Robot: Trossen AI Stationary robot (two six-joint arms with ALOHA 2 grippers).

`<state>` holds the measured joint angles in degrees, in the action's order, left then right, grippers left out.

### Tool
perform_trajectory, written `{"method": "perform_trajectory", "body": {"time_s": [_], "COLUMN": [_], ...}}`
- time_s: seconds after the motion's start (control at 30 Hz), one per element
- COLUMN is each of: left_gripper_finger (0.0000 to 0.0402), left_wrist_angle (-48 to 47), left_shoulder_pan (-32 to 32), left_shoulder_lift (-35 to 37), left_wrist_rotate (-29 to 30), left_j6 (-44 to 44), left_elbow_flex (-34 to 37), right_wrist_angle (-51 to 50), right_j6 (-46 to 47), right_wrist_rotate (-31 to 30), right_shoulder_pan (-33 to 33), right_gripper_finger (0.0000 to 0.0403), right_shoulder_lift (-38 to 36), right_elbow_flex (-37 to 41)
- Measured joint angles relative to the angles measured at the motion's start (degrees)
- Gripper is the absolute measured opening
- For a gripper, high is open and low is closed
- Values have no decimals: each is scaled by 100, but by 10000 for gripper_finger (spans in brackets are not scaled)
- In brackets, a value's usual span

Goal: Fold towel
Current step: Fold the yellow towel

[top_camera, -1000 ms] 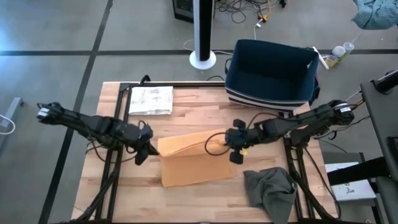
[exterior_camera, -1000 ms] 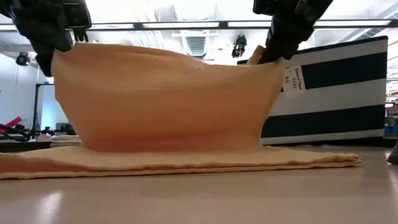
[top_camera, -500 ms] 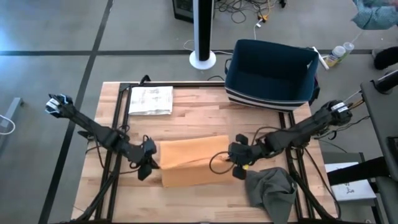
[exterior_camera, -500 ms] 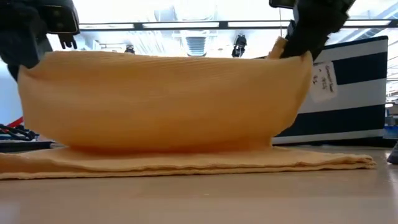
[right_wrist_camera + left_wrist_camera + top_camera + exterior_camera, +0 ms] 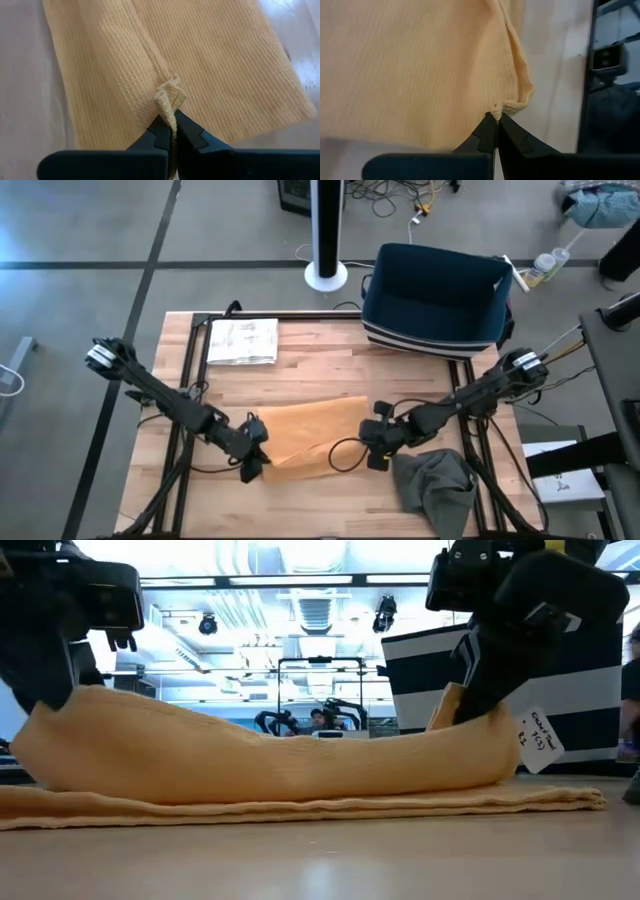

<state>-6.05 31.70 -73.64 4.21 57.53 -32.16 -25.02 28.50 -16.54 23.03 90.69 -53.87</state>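
Two corners of the orange towel [image 5: 310, 436] are pinched, one in each of your grippers, with the cloth lying mid-table toward the near edge. Your left gripper [image 5: 252, 461] is clamped on the near-left corner, your right gripper [image 5: 374, 437] on the corner at the right side, both low over the wood. Each wrist view shows the fingertips biting only a small nub of fabric, so a sideways tug could probably pull a corner free and let the fold collapse crookedly. The lifted layer sags in the middle in the low view; lowering unevenly would likely leave a ridge or skewed edges.

Just near-right of your right gripper lies a grey cloth [image 5: 435, 486], close enough to snag. The near table edge [image 5: 300, 520] leaves little room for you to draw toward it. Farther off, a paper sheet [image 5: 243, 341] at far left and the navy bin [image 5: 437, 298] at far right stand well apart from the towel.
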Motion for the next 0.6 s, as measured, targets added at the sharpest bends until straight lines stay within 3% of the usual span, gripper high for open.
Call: {"method": "perform_trajectory", "body": {"time_s": [0.17,0.3,0.43,0.6], "left_gripper_finger": [0,0,0,0], "left_wrist_angle": [128,62,-304,-1486], "left_shoulder_pan": [15,-46,-216,-801], "left_shoulder_lift": [-226,-17,694,2031], "left_wrist_rotate": [-60,-5,370,1466], "left_j6": [131,144,-118,-587], "left_elbow_flex": [-5,-3,-3,-5], "right_wrist_angle": [1,-24,-53,-27], "right_j6": [-9,-78,-689,-1839], "right_wrist_rotate": [3,-223,-778,-1912], "right_shoulder_pan": [63,61,8,-387], "right_gripper_finger": [0,0,0,0], "right_shoulder_lift": [-3,-118,-441,-923], "right_elbow_flex": [2,-35,-252,-394]}}
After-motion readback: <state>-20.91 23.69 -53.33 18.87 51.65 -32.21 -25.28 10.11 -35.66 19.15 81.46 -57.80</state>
